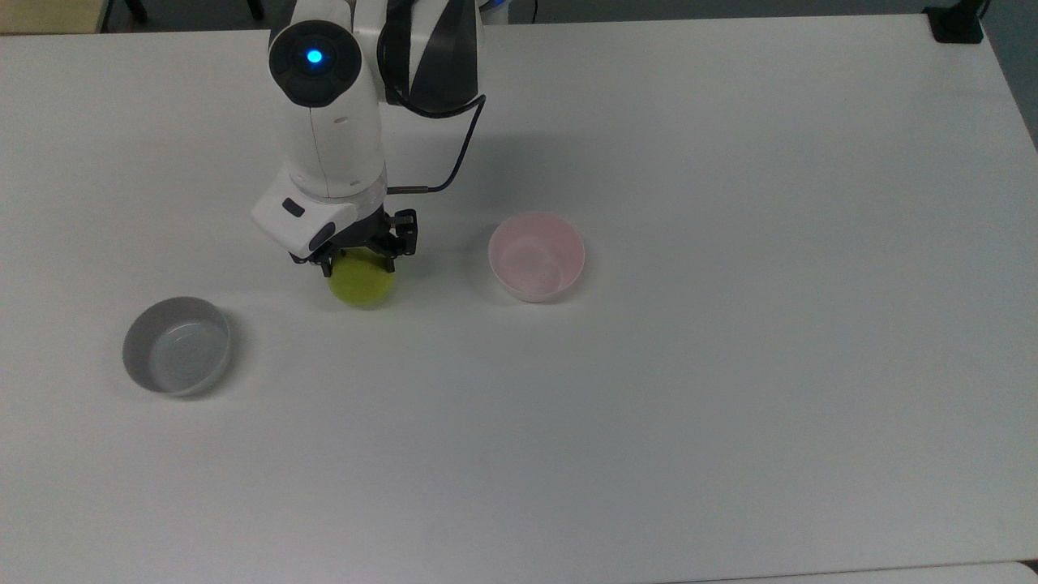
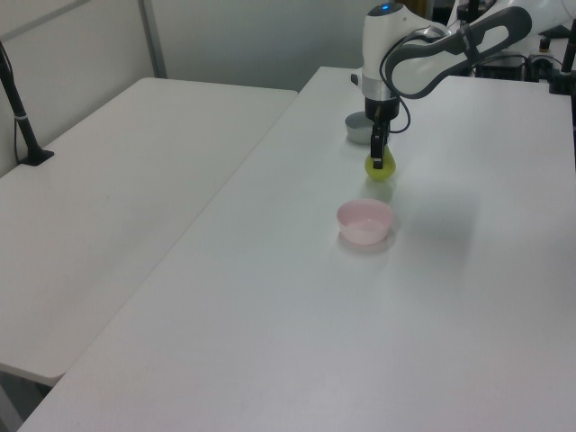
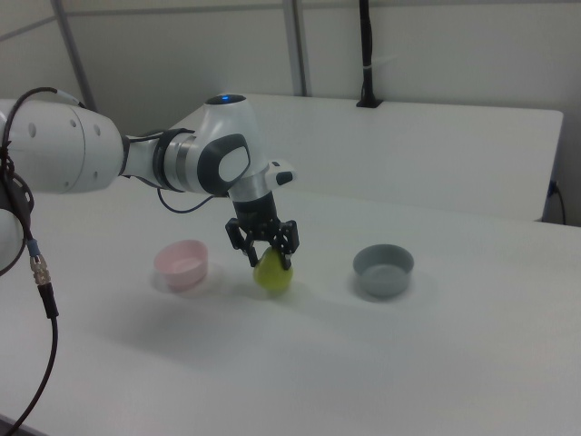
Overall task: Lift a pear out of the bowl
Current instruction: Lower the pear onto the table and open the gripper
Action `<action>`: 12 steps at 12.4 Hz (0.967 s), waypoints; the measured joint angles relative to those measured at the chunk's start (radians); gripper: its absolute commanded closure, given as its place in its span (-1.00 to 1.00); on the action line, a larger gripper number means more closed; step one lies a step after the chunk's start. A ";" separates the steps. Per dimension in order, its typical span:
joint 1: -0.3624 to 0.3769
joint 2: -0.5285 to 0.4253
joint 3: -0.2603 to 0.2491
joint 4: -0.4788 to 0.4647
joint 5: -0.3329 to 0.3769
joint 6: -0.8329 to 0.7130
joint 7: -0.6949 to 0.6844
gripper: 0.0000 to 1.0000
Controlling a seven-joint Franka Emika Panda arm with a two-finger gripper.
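The yellow-green pear sits low at the white table's surface, between the two bowls. My gripper is directly over it, its black fingers shut on the pear's upper part. In the right view the pear looks to be touching the table under the gripper. The pale pink bowl stands empty to the top view's right of the pear, apart from it. In the left view the pear and gripper lie beyond the pink bowl.
A grey bowl stands empty at the top view's lower left of the pear, and shows in the right view as the grey bowl to the right. The arm's black cable loops behind the wrist. The white table is bare elsewhere.
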 measured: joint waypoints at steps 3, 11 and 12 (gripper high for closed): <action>0.000 0.000 0.000 0.000 0.000 0.000 0.000 -1.00; 0.000 -0.001 0.001 0.010 0.000 0.000 0.011 -1.00; 0.000 -0.007 0.001 0.018 0.000 0.000 0.023 -1.00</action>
